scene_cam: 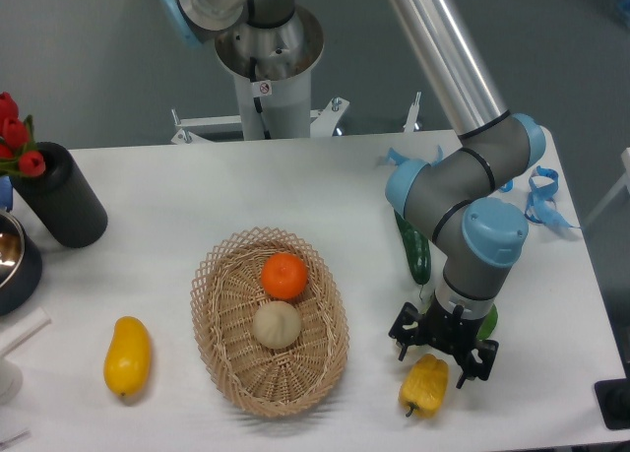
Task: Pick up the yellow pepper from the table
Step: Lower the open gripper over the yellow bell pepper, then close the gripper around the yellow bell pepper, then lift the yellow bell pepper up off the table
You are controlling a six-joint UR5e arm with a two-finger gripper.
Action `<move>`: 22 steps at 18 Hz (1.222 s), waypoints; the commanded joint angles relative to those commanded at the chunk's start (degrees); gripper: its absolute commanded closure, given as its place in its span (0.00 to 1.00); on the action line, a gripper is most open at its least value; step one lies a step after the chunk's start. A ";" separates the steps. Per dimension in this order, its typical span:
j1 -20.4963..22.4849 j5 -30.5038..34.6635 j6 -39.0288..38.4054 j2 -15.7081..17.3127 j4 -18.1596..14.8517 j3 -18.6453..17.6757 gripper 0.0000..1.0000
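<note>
The yellow pepper (424, 385) lies on its side on the white table (177, 186), near the front edge at the right, stem end toward the front. My gripper (442, 348) hangs directly above and just behind it, pointing down. Its black fingers (405, 331) are spread apart, open and empty, with the pepper's top just under them. I cannot tell whether the fingers touch the pepper.
A wicker basket (221, 349) left of the pepper holds an orange (284, 275) and a pale bun-like item (277, 324). A smooth yellow oval fruit (128, 355) lies front left. A green cucumber (414, 247) lies behind the arm. A black vase (61, 196) with red tulips stands at left.
</note>
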 joint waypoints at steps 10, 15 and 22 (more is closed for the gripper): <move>-0.71 0.18 0.00 -0.88 1.49 0.00 0.15; -0.71 0.18 -0.09 -0.71 1.85 0.09 0.53; -0.36 0.09 0.88 0.52 1.85 1.84 0.62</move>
